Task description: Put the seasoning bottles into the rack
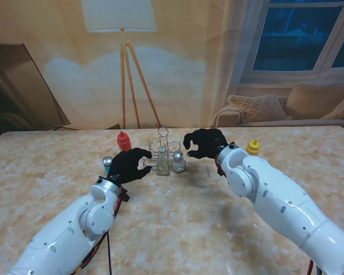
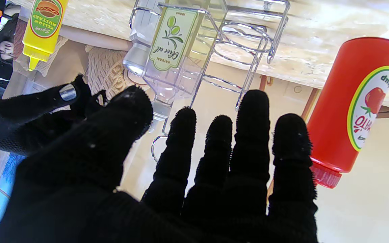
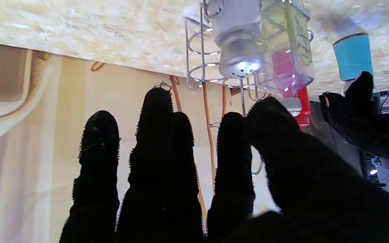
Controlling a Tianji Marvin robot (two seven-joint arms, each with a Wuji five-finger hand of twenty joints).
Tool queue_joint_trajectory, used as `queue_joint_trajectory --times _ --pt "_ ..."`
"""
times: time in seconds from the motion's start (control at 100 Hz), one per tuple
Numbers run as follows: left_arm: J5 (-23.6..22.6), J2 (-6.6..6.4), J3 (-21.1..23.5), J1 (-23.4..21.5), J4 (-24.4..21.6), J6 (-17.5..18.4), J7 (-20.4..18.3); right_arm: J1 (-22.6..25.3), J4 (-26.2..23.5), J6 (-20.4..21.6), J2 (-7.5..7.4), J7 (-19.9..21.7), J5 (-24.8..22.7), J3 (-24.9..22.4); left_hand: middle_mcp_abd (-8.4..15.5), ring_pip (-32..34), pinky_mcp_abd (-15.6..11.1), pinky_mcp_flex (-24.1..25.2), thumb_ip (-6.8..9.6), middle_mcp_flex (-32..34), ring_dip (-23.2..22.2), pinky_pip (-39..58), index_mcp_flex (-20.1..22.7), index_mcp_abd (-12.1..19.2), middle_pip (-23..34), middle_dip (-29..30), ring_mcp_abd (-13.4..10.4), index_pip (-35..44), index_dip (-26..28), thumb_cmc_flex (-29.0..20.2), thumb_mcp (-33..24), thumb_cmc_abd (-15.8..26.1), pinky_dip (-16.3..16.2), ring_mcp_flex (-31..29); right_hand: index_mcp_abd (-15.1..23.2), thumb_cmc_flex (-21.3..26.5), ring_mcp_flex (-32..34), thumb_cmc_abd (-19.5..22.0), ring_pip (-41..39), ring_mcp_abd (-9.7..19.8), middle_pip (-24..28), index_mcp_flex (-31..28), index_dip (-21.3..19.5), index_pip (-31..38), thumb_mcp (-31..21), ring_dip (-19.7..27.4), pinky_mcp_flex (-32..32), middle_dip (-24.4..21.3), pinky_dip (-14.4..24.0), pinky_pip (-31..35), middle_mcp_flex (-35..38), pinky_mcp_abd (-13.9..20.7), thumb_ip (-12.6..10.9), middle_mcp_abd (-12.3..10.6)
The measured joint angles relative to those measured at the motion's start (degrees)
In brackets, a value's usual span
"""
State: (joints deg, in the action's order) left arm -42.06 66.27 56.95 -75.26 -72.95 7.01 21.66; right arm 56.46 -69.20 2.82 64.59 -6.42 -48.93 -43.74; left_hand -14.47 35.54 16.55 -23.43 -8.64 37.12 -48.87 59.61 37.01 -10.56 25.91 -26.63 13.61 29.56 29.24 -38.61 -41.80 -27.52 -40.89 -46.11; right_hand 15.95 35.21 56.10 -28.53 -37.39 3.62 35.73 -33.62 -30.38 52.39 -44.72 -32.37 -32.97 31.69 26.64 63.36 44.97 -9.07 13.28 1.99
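Ketchup (image 1: 124, 140) stands at 10 o'clock of the rack (image 1: 166, 157), which already holds 2 bottles. Our left hand (image 1: 131, 165) and right hand (image 1: 204, 142) hover empty, fingers apart. We judge it light, smooth plastic; grip mid-body.

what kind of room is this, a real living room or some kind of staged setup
Probably a staged setup, not a real home: the floor lamp, sofa and window look like a printed backdrop behind a marble-patterned table, where a wire rack and condiment bottles stand.
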Motion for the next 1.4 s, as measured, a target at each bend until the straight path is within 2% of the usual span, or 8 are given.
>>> queue_joint_trajectory --times 0.2,0.39,0.58,1.03,1.28,1.4 --pt "0.0 0.0 -0.2 0.1 0.0 0.0 -0.1 3.5 -0.8 -0.6 -0.87 -0.9 -1.0 -2.8 0.0 0.0 0.0 0.0 0.0 0.0 0.0 0.0 0.0 0.0 0.0 0.0 0.0 0.0 0.0 0.0 0.0 0.0 0.0 0.0 0.0 0.0 -0.6 0.2 0.6 -0.6 0.0 0.0 0.0 0.0 1.4 0.0 0.6 0.1 0.0 0.0 0.7 -0.3 -0.4 -0.4" --pt "0.1 0.0 -0.4 0.1 0.0 0.0 -0.2 4.7 -0.8 -0.8 -1.26 -1.5 -1.3 -3.3 0.0 0.0 0.0 0.0 0.0 0.0 0.0 0.0 0.0 0.0 0.0 0.0 0.0 0.0 0.0 0.0 0.0 0.0 0.0 0.0 0.0 0.0 -0.6 0.3 1.1 -0.6 0.0 -0.1 0.0 0.0 1.6 0.0 0.7 0.1 0.0 0.0 0.7 -0.5 -0.7 -0.4" --pt "0.2 0.01 -0.4 0.1 0.0 -0.1 -0.2 5.1 1.4 -0.7 -0.95 -5.3 0.3 -2.9 0.0 0.0 0.0 0.0 0.0 0.0 0.0 0.0 0.0 0.0 0.0 0.0 0.0 0.0 0.0 0.0 0.0 0.0 0.0 0.0 0.0 0.0 -0.6 0.8 1.1 -0.6 0.0 -0.3 0.0 0.0 2.2 0.0 0.7 0.1 0.0 0.0 0.7 -0.7 -0.7 -0.4" --pt "0.6 0.0 -0.9 0.0 -0.2 -0.2 -1.1 6.7 1.8 -0.5 -0.83 -5.7 -0.3 -3.7 0.0 0.0 0.0 0.1 0.0 0.0 0.0 0.0 0.0 0.0 0.0 0.0 0.0 0.0 0.0 0.0 0.0 0.0 0.0 0.0 -0.1 0.7 -0.6 0.8 1.1 -0.7 0.0 -0.4 0.0 0.0 2.2 0.0 0.8 0.1 -0.1 0.0 0.7 -0.7 -0.7 -0.4" --pt "-0.4 -0.36 0.6 -1.8 -3.3 0.0 -2.8 6.7 1.8 -0.7 -0.84 -6.1 -0.4 -3.6 0.0 0.0 0.0 0.5 0.0 0.0 0.0 0.0 0.0 0.0 0.0 0.0 0.0 0.0 0.0 0.0 0.0 0.0 0.0 0.6 -0.1 0.7 -0.6 0.8 1.1 -0.7 0.0 -0.5 0.0 0.0 2.2 0.0 0.8 0.1 -0.1 0.0 0.7 -0.7 -0.7 -0.4" --pt "-1.4 -0.88 3.1 -4.0 -6.8 1.1 -5.4 6.6 1.9 -0.7 -0.84 -6.2 -0.5 -3.6 0.0 -1.8 0.3 1.6 0.0 0.0 0.0 -1.1 0.0 0.0 0.0 0.0 0.3 -0.1 0.0 0.0 0.0 0.2 0.0 2.3 -0.1 0.7 -0.6 0.8 1.1 -0.7 0.0 -0.5 0.0 0.0 2.3 0.0 0.8 0.1 -0.1 0.0 0.7 -0.7 -0.7 -0.4"
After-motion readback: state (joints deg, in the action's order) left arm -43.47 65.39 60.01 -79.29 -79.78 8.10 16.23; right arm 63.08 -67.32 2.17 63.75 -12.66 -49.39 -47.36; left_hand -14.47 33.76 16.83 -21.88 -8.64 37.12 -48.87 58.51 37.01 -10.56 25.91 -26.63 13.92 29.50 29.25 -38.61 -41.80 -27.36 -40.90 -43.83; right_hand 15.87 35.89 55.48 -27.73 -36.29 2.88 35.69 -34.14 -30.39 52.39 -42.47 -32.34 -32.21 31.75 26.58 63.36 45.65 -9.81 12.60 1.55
